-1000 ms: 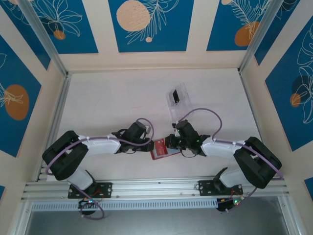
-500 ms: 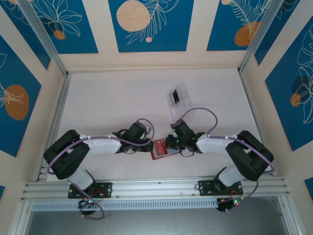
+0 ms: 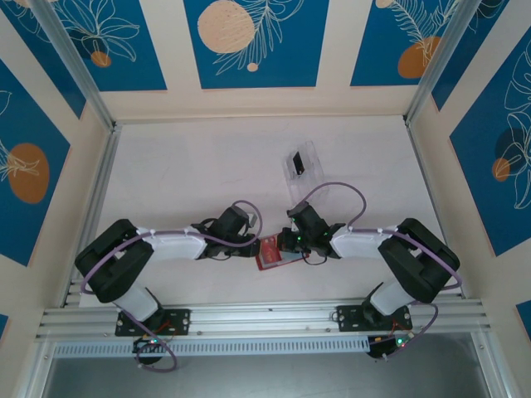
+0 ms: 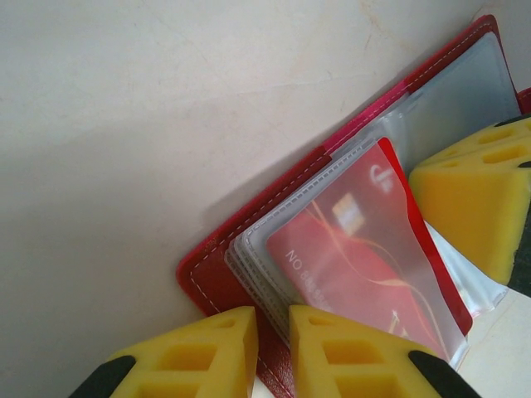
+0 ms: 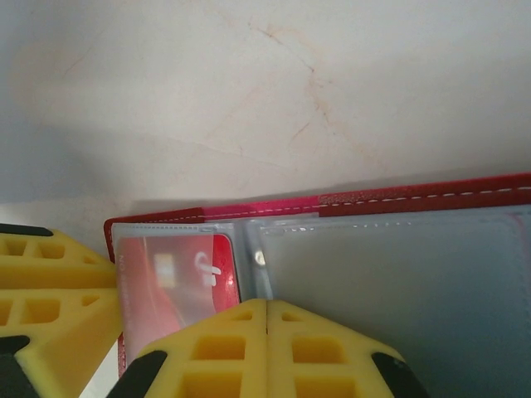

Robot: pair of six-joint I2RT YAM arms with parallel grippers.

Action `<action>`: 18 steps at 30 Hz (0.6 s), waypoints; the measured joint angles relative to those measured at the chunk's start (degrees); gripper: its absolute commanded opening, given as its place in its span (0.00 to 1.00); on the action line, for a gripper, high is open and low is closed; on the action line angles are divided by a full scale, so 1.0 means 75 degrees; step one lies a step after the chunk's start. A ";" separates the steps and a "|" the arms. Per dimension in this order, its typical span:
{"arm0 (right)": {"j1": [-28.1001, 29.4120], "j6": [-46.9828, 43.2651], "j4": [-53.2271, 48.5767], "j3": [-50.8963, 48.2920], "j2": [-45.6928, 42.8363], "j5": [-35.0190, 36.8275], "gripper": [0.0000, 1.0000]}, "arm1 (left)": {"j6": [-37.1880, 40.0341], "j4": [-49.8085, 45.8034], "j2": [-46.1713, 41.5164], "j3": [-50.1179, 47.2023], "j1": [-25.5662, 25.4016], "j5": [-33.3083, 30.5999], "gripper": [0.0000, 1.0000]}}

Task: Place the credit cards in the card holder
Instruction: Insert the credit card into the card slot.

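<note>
**Right arm closes in as red card sits in holder**

L to R: the left claw, tightened a touch in the last sec, pinches the edge of the card holder. The holder lies open on the counter btwn the two arms. A red card sits inside a clear sleeve. The right claw, fingers shut together w/ nothing btwn them, has barely shifted over the sleeves, its elbow folding tighter. It is prob. pressing the card home, so one card looks done. Beyond it, a clear tray holds a black card, yet to go. The yellow fingers cut off the red card's lower edge, so full seating can't be judged.
</note>
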 measured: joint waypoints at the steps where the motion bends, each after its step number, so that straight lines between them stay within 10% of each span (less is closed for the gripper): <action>1: 0.0000 0.0035 0.0020 -0.0009 0.0000 -0.0009 0.00 | 0.0000 0.0000 0.0003 0.0003 0.0000 0.0000 0.18; 18: -0.0189 -0.0239 -0.2002 0.0901 -0.0825 0.1163 0.00 | 0.0382 -0.0210 0.0627 0.0807 -0.0003 -0.0119 0.18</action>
